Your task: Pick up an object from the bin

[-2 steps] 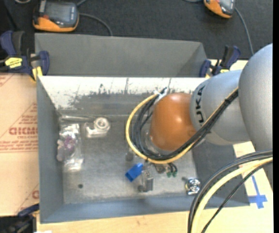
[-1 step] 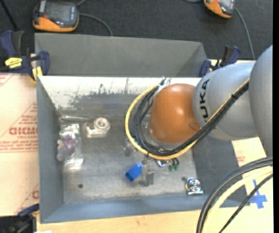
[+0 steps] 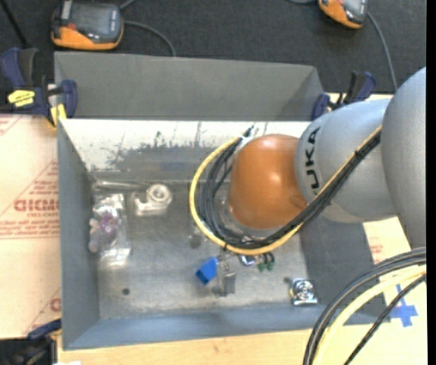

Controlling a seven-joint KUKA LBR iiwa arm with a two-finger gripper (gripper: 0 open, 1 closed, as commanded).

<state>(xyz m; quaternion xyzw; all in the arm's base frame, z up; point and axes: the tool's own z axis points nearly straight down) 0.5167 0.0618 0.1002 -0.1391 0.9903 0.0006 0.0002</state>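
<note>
Orange-capped wrist (image 3: 267, 181) low over the grey metal bin (image 3: 74, 204), near its middle.
Gripper (image 3: 224, 278) is down beside a small blue block (image 3: 206, 271), touching or just beside it. Jaw opening is hidden, so cannot tell if anything is gripped. Nothing lifted; the pick is not yet done. Crumpled clear plastic bag (image 3: 108, 226) lies by the left wall.

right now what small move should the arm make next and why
Probably a slight shift toward the small blue block, then a short way down. The tool hangs at the bin's front middle, right beside that block, which is the nearest thing. The shiny metal piece and the clear bag lie farther off.
</note>
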